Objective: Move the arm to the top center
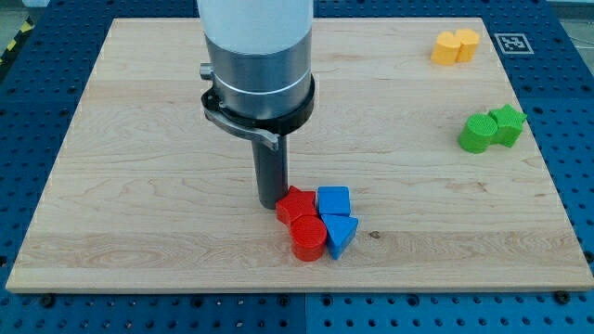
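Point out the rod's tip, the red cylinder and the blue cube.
my tip [271, 203]: camera view, rod's lower end, beside the red blocks.
red cylinder [308, 237]: camera view, its side wall.
blue cube [333, 200]: camera view, its top face.

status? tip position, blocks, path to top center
My tip low centre, touching the red block cluster from the view's left. Blue blocks beyond. Nothing on the wooden board toward top centre.
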Available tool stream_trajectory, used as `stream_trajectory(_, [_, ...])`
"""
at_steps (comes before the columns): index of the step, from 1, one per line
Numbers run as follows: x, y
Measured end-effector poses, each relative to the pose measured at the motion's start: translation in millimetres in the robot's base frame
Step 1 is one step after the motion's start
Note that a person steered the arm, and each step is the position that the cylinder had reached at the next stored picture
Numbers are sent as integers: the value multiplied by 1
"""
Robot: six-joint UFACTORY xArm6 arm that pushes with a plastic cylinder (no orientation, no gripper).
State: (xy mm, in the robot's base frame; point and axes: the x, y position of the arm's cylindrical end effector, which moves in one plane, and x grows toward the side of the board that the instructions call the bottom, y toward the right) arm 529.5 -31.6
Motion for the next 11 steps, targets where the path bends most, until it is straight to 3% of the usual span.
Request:
stream_trajectory(2, [-3,-7])
stream_trajectory(5, [-119,-45])
stream_trajectory(6, [-120,-44])
stream_trajectory(10, [-65,88])
stream_trajectory(11, [-95,54])
